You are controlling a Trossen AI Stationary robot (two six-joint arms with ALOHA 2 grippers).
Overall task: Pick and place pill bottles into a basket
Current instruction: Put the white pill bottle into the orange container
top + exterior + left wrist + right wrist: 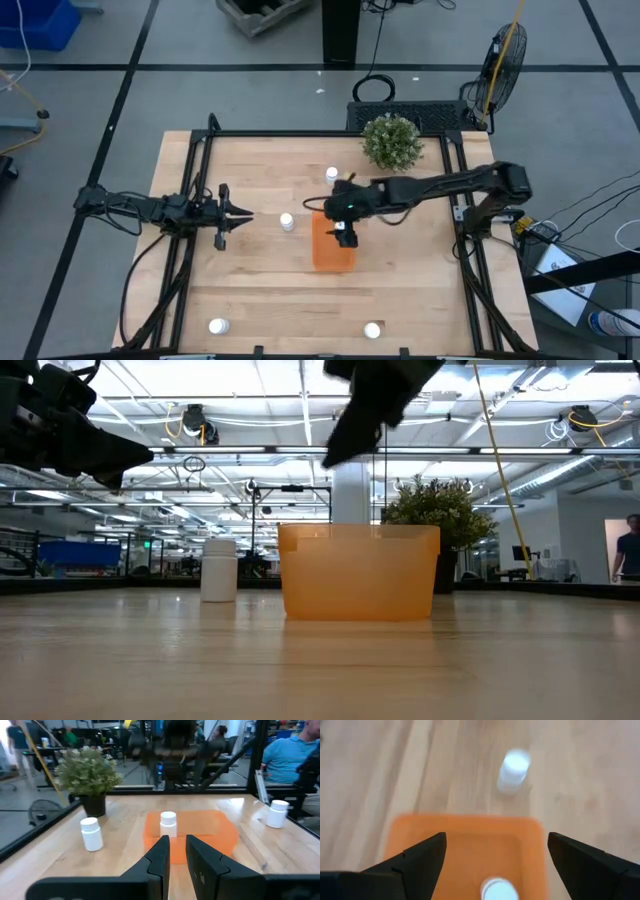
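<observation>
The orange tray [322,250] lies mid-table; it also shows in the low view [360,572]. My right gripper [343,236] hangs open above it, fingers pointing down and touching nothing. In the right wrist view one white bottle [496,890] stands in the tray [465,845], below and between the fingers. Another bottle [287,222] stands on the table left of the tray, as the right wrist view [512,770] and the low view [219,570] also show. My left gripper [245,214] waits to its left with its fingers almost together and empty [177,852].
A bottle [332,175] stands near the green plant [391,141] at the far side. Two more bottles [218,326] [372,330] stand near the table's front edge. A black frame rims the table. People show in the room beyond.
</observation>
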